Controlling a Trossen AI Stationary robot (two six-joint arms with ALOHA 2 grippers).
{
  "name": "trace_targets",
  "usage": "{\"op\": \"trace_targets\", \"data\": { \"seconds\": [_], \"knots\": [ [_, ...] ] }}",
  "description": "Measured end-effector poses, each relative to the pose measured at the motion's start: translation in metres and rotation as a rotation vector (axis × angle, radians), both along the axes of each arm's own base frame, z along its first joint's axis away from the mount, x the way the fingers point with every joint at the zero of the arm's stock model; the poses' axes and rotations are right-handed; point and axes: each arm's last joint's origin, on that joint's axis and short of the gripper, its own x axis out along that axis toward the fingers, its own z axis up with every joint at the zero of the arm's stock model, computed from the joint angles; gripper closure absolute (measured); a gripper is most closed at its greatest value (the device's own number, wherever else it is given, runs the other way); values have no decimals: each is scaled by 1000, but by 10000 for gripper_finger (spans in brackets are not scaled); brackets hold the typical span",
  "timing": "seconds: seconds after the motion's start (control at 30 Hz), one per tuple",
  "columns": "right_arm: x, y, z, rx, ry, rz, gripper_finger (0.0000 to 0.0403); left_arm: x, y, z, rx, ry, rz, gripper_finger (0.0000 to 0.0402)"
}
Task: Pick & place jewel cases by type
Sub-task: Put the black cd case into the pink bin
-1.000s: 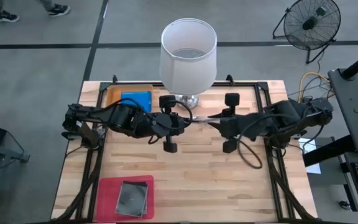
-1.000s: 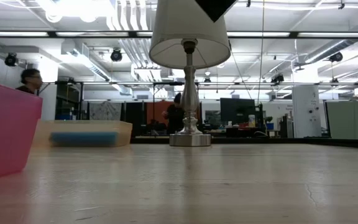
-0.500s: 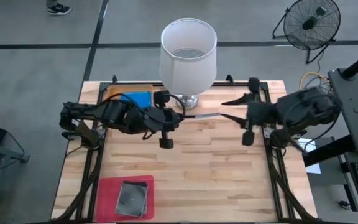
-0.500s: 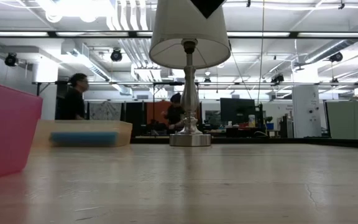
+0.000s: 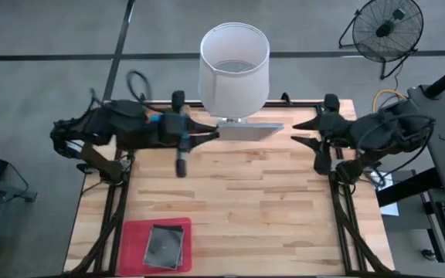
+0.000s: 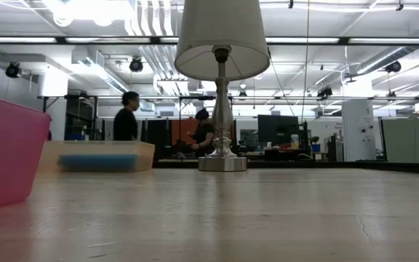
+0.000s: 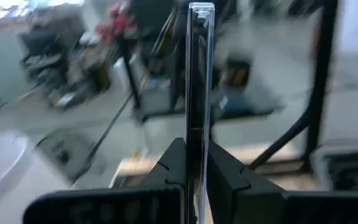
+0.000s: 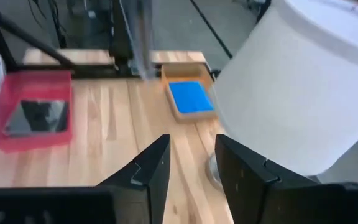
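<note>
A dark grey-transparent jewel case (image 5: 251,130) hangs high above the table's far middle, just in front of the lamp shade (image 5: 234,62). My left gripper (image 5: 216,133) is shut on it and reaches level from the left. My right gripper (image 5: 296,133) stands open to the case's right, apart from it, with nothing between its fingers. Another dark case (image 5: 163,245) lies flat in the pink tray (image 5: 134,232) at the near left. A blue case (image 8: 189,96) lies flat in the orange tray (image 8: 185,115) at the far left. My left gripper pinches the case's two flat faces between its two fingers (image 7: 169,168), at the edge nearest the wrist (image 7: 197,134). The fingers come level from the table's left. The case sticks straight out beyond them, lifted clear of the table.
A lamp stands at the far middle, its base (image 6: 222,163) on the table and its wide white shade just behind the case. The low view shows the pink tray's wall (image 6: 6,153) and the orange tray (image 6: 97,155). People walk in the room behind.
My right gripper has opened, let go of the case and drawn back toward the table's right edge. My left gripper has kept hold, risen and pulled toward the far left. Its wrist has rolled, so the case, edge-on from above before, now shows its broad face.
</note>
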Motion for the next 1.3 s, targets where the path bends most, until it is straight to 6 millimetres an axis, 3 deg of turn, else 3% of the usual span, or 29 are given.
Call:
{"op": "trace_targets", "data": {
  "seconds": [0.33, 0.6, 1.0, 1.3],
  "knots": [
    [13, 5, -22, -39, 91, 1, 297, -41, 1, 41, -64, -311, -280, 397],
    [22, 10, -43, -18, 157, -35, 308, -49, -9, 66, -65, -610, -482, 397],
    [35, 15, -74, 4, 236, -88, 323, -7, -15, 67, 102, -835, -92, 397],
    [41, 18, -76, 28, 198, -85, 322, -9, -10, 73, 57, -963, 88, 397]
  ]
}}
